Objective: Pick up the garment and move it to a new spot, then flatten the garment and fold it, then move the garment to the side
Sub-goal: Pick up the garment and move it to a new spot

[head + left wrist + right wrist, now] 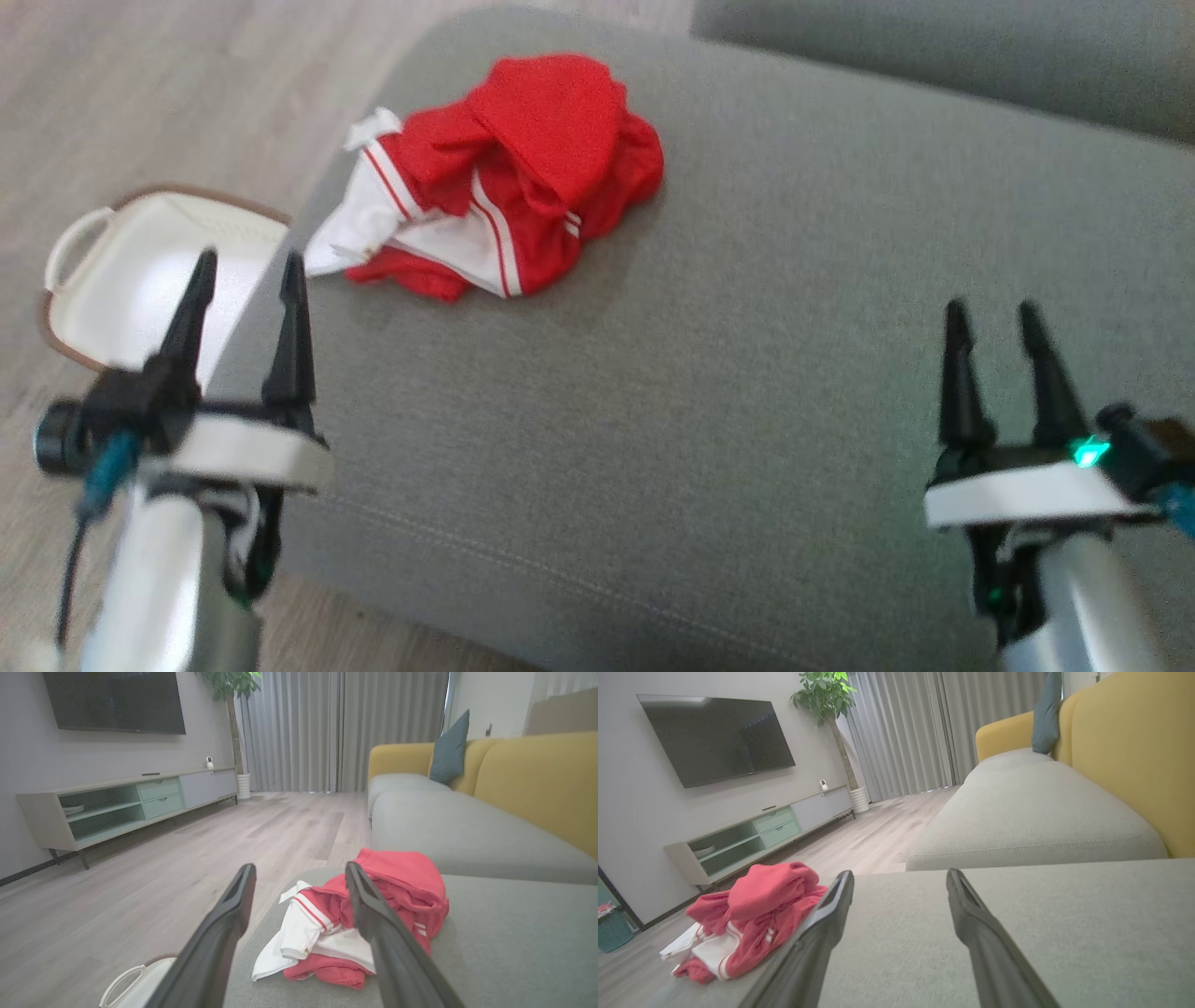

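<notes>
The garment [504, 177] is a crumpled red piece with white panels and stripes, lying near the far left corner of a grey cushion [747, 327]. In the left wrist view the garment [402, 877] lies just ahead of the fingers, right of centre. The right wrist view has the garment [752, 905] off to the left. My left gripper [250, 266] is open at the cushion's left edge, short of the garment and empty. Over the cushion's right side my right gripper [991, 315] is open and empty, far from the garment.
A white basket [131, 271] with a brown rim stands on the wooden floor left of the cushion. Another grey seat [934, 47] lies beyond. A yellow sofa back [537, 784], a TV console [121, 802] and a potted plant [826, 700] stand farther off.
</notes>
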Robot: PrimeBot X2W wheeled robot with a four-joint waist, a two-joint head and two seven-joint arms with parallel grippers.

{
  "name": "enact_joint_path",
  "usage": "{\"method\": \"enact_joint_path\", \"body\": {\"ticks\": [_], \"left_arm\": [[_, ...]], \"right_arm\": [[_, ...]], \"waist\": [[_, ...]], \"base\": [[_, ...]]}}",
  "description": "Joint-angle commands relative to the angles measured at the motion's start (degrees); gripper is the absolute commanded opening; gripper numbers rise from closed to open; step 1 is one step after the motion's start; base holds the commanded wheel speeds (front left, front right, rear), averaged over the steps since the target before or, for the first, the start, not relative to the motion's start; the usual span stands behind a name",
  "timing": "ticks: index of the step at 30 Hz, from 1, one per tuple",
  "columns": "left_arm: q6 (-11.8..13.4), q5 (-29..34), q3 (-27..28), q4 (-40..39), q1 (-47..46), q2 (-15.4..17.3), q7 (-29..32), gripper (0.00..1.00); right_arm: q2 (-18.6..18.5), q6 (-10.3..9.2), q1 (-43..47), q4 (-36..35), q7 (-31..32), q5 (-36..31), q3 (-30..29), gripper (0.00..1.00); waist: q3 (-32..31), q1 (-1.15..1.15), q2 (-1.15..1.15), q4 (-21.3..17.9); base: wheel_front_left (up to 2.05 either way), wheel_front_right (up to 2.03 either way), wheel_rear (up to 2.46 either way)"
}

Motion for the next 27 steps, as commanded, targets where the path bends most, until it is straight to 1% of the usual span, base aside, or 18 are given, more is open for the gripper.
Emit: {"method": "enact_joint_path", "body": {"ticks": [1, 4, 6, 9, 14, 18, 20, 27], "left_arm": [[-0.4, -0.4, 1.9, -0.6, -3.1, 1.8, 0.1, 1.00], [-2.8, -1.6, 0.2, 5.0, -10.2, 5.5, 3.0, 1.00], [-3.5, -2.6, -1.7, 8.4, -15.1, 8.1, 5.6, 1.00], [-3.9, -4.4, -6.5, 13.4, -21.7, 12.0, 9.1, 1.00], [-3.9, -11.8, -17.4, 19.7, -30.7, 18.6, 12.9, 1.00], [-3.9, -16.1, -23.6, 25.4, -36.4, 23.4, 15.5, 1.00], [-3.9, -17.4, -26.4, 27.5, -38.9, 25.1, 15.6, 1.00], [-3.9, -24.3, -34.7, 33.4, -44.1, 27.9, 16.4, 1.00]], "right_arm": [[-0.4, 0.44, -2.8, -2.3, -0.6, -0.5, 0.9, 1.00], [-0.4, 0.44, -4.5, -3.9, -0.6, -1.5, -1.0, 1.00], [-0.4, 0.44, -5.5, -4.9, -0.6, -2.1, -2.1, 1.00], [-0.4, 0.44, -7.0, -6.3, -0.3, -2.7, -2.8, 1.00], [-0.4, 0.44, -8.4, -7.7, 0.0, -2.8, -2.6, 1.00], [-0.4, 0.44, -9.1, -8.6, 0.0, -2.7, -1.8, 1.00], [-0.4, 0.44, -9.2, -8.9, 0.0, -2.6, -1.6, 1.00], [-0.4, 0.44, -9.4, -9.4, -0.2, -2.1, -1.4, 1.00]], "waist": [[4.2, 0.00, 0.00, -2.8], [7.8, 0.00, 0.00, -4.5], [9.9, 0.00, 0.00, -5.5], [12.5, 0.00, 0.00, -6.9], [15.5, 0.00, 0.00, -9.2], [17.5, 0.00, 0.00, -11.1], [18.2, 0.00, 0.00, -12.0], [19.9, 0.00, 0.00, -14.3]], "base": [[0.00, 0.00, 0.00], [0.00, 0.00, 0.00], [0.00, 0.00, 0.00], [0.00, 0.00, 0.00], [0.00, 0.00, 0.00], [0.00, 0.00, 0.00], [0.00, 0.00, 0.00], [0.00, 0.00, 0.00]]}}
